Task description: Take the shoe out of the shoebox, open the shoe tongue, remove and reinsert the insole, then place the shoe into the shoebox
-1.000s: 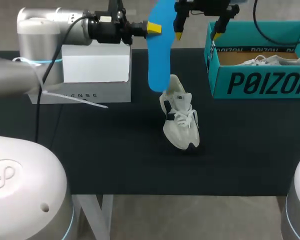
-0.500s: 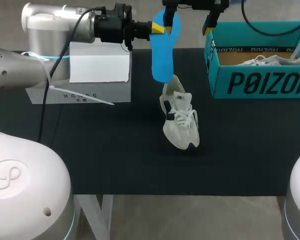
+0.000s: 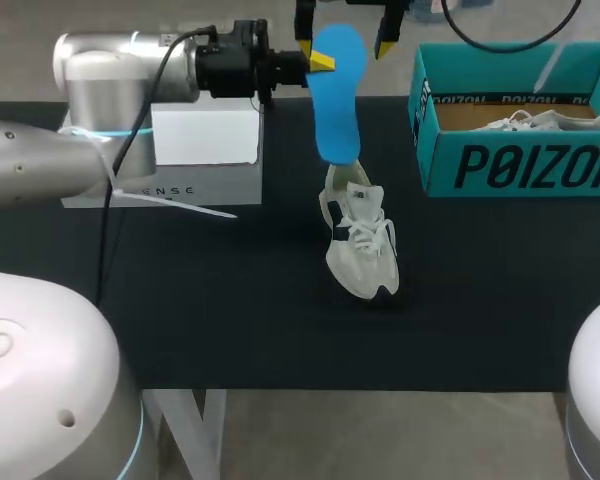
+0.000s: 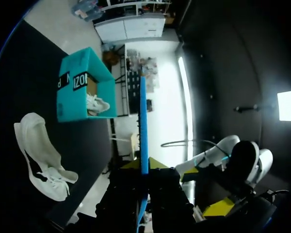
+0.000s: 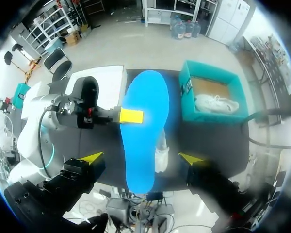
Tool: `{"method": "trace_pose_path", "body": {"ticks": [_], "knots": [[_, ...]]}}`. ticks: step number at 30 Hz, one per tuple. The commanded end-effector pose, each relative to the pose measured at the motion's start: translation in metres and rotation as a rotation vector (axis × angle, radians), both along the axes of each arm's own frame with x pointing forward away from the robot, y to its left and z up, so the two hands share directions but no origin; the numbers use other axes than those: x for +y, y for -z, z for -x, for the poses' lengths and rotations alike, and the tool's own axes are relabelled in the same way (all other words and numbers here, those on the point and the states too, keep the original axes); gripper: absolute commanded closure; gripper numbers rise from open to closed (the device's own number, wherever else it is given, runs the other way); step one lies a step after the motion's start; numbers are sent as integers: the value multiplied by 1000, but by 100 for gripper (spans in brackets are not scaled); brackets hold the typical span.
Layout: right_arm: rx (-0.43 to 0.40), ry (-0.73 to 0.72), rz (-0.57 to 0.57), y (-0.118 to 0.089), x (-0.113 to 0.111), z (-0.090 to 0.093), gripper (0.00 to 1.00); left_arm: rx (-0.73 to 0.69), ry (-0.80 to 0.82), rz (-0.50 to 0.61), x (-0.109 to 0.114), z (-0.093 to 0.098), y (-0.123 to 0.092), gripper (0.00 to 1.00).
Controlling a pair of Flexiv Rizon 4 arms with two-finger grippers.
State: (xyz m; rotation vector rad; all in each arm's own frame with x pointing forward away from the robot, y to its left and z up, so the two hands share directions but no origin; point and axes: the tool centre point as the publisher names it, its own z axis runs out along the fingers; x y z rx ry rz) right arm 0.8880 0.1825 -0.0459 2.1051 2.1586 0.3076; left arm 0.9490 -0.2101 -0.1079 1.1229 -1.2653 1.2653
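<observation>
Left claw (image 3: 320, 62) pinches one insole (image 3: 337, 110), right claw (image 3: 342, 32) gapes wide; two shoes (image 3: 360, 250) (image 3: 540, 122), one in the single shoebox (image 3: 520, 165).

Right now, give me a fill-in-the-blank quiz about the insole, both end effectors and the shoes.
The left end effector is shut on the flat ____ foam insole.
The right end effector straddles that insole with its fingers ____.
One white mesh sneaker lies on the black table; a second sneaker lies ____ the teal cardboard shoebox.
Missing words: blue; open; inside.

Blk lettering on shoebox (image 3: 436, 140); grey on white box (image 3: 205, 140).
</observation>
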Motion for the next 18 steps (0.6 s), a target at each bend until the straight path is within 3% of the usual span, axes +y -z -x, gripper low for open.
{"method": "trace_pose_path", "body": {"ticks": [1, 18], "knots": [[16, 14, 6, 1, 3, -3, 0, 5, -8, 0, -1, 0, -1, 100], [17, 17, -5, 3, 4, 3, 0, 16, 1, 9, -3, -2, -2, 100]]}}
